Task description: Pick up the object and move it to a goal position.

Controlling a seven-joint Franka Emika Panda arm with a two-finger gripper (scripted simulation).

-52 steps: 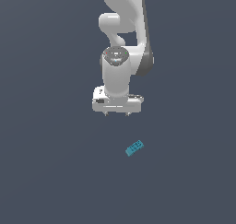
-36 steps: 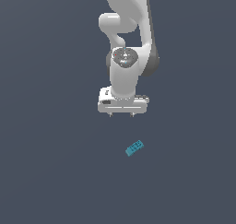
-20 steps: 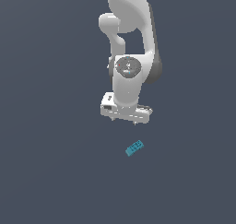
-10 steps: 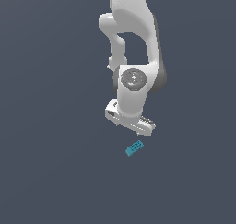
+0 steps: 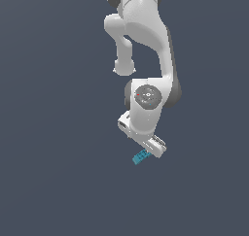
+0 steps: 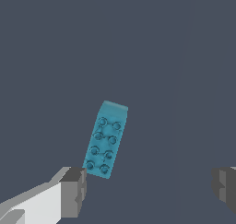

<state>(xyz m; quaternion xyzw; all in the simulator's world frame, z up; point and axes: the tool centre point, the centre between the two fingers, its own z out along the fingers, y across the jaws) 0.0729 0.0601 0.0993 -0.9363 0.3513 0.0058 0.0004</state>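
Note:
The object is a tiny teal-blue studded block (image 5: pixel 140 157) lying on the dark grey floor; the white arm's hand partly covers it in the exterior view. In the wrist view the block (image 6: pixel 105 139) lies between and just beyond my two fingertips, nearer to one finger (image 6: pixel 73 191) than the other (image 6: pixel 224 185). My gripper (image 5: pixel 146 151) is open and empty, low over the block, with its jaws spread wide. I cannot tell whether the near finger touches the block.
The white arm (image 5: pixel 146 45) reaches down from the top of the exterior view. Plain dark grey floor (image 5: pixel 53 172) lies all around the block. No other objects or a goal marker show.
The arm has swung down and toward the exterior view's right, bringing the open gripper from well above the block to right over it. The block has not moved.

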